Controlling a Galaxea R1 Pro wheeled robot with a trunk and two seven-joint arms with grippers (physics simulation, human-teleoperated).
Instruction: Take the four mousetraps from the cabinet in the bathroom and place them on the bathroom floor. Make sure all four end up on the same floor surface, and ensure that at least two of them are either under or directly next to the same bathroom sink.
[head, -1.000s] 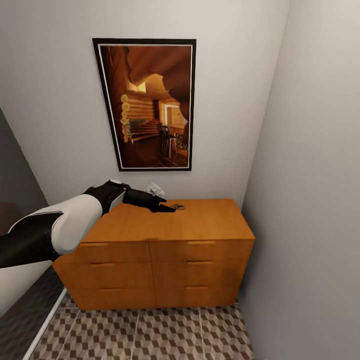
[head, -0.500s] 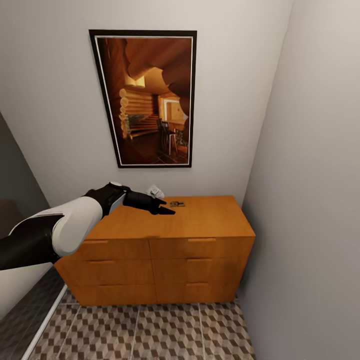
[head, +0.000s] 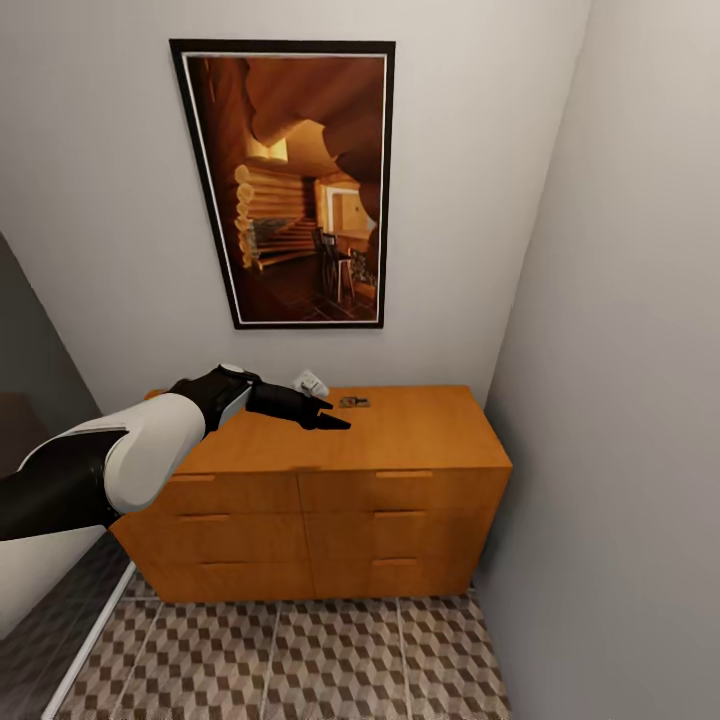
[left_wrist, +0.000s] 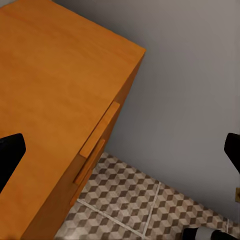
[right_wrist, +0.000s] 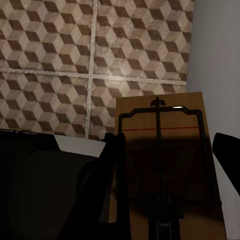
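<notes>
The left gripper (head: 322, 414), fingers apart, is held over the cabinet (head: 400, 440) top at frame centre, presumably to reach the mousetrap (head: 352, 402) there. A second mousetrap (right_wrist: 162, 165) is pinched by the right gripper above the bathroom floor (right_wrist: 75, 50).

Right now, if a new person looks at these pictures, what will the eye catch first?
Probably the large black-framed picture of a log-house interior, hanging on the grey wall above the wide orange-brown wooden cabinet. Next, the left gripper held low over the cabinet top, near a small tan mousetrap lying there. In the right wrist view, another flat wooden mousetrap sits between the fingers above the cube-patterned tiled floor.
</notes>
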